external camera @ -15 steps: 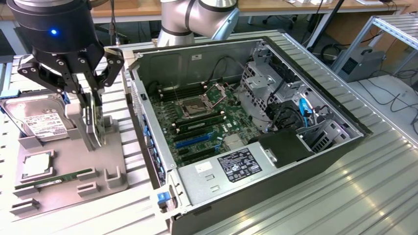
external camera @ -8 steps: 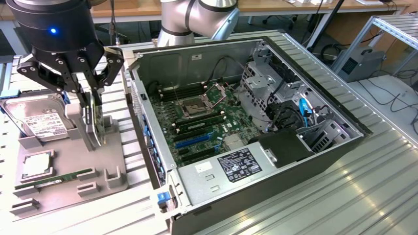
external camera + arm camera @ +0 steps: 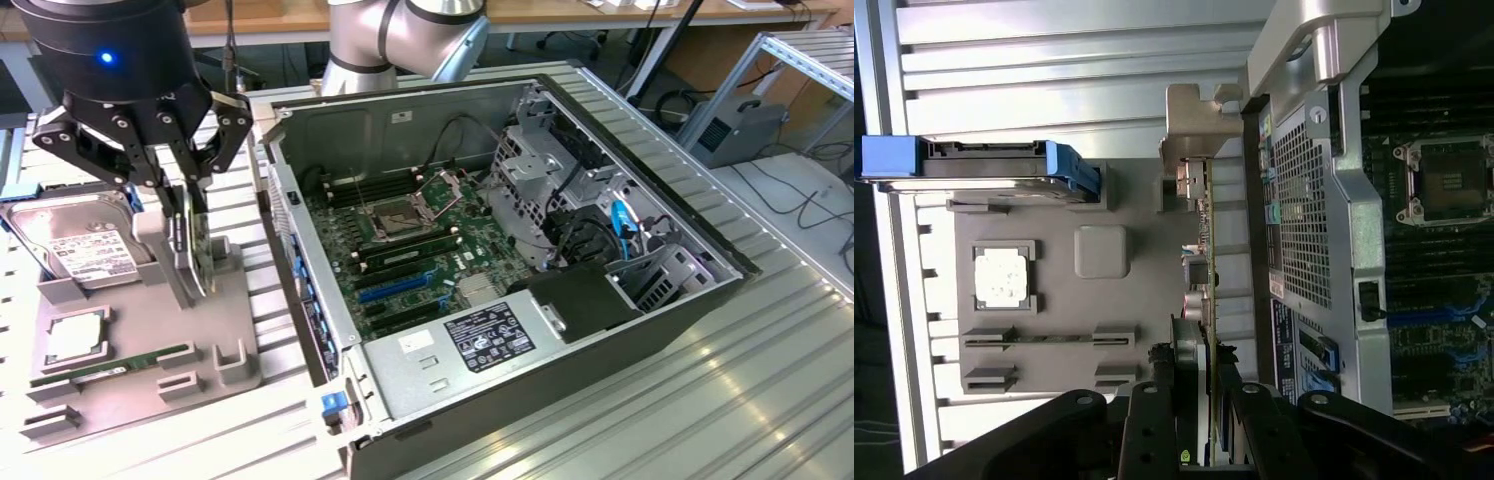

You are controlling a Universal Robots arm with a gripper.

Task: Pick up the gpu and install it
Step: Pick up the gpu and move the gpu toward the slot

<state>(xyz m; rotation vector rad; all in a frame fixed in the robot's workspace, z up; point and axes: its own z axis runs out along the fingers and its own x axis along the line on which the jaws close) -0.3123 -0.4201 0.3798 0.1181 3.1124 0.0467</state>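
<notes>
The tool (image 3: 182, 192) (image 3: 1199, 405) is closed on the gpu (image 3: 207, 262) (image 3: 1206, 250), one finger against each face. The card stands on edge at the edge of the grey parts tray (image 3: 147, 345) (image 3: 1054, 300) nearest the open computer case (image 3: 534, 385), on the ribbed tabletop (image 3: 747, 400). Whether the card has left its slot cannot be told.

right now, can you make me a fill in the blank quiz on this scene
The gripper is shut on the ___.
The hard drive's label is ___.
Its carrier is ___.
The motherboard sits ___ the computer case.
Missing: gpu; white; blue; inside.
</notes>
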